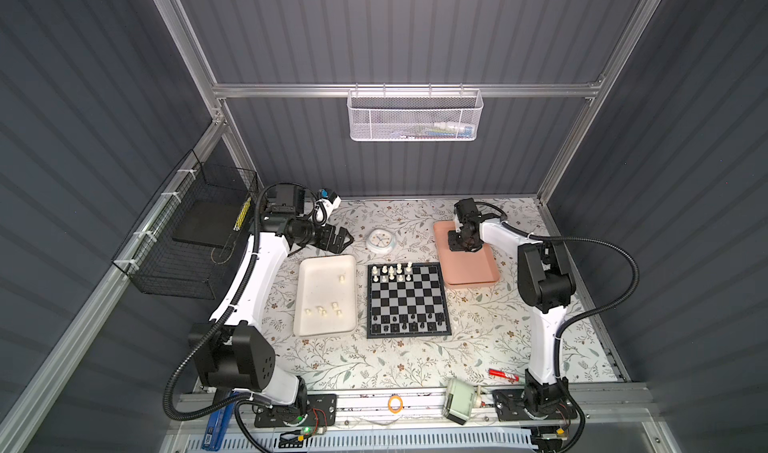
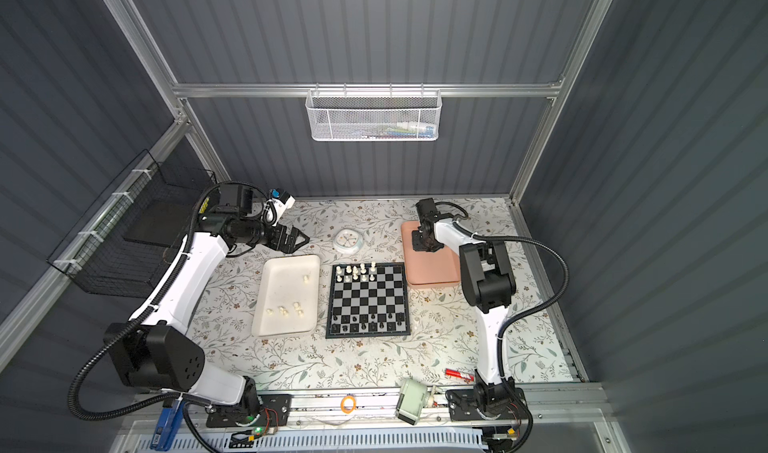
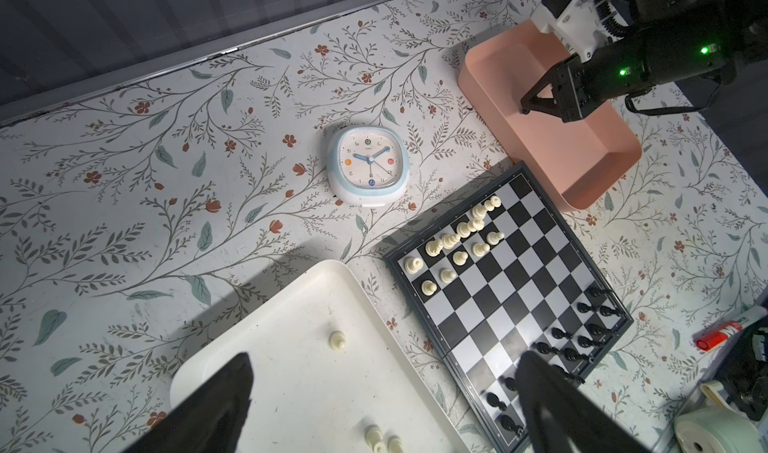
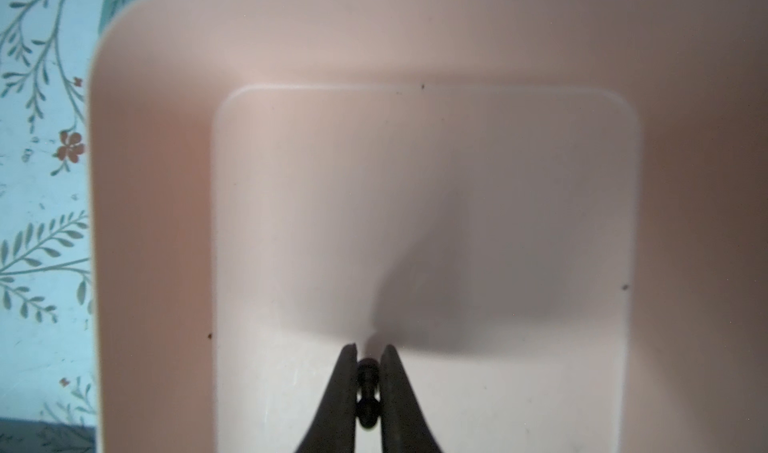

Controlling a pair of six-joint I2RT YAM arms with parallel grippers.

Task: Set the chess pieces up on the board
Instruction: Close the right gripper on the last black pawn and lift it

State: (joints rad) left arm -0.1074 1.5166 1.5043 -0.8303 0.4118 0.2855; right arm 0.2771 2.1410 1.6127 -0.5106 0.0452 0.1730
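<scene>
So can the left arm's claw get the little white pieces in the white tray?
Probably yes. The left claw hangs open beside the white tray, whose white pieces lie loose and uncovered. The right claw is away, over the pink tray.

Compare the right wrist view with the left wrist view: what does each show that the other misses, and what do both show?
Only the right wrist view shows the black chess piece pinched between the right tool's fingertips. Only the left wrist view shows the board, the white tray with loose cream pieces, the clock and the left tool's own wide-open fingers. Both show the pink tray with that tool low inside it, and the floral table cover.
</scene>
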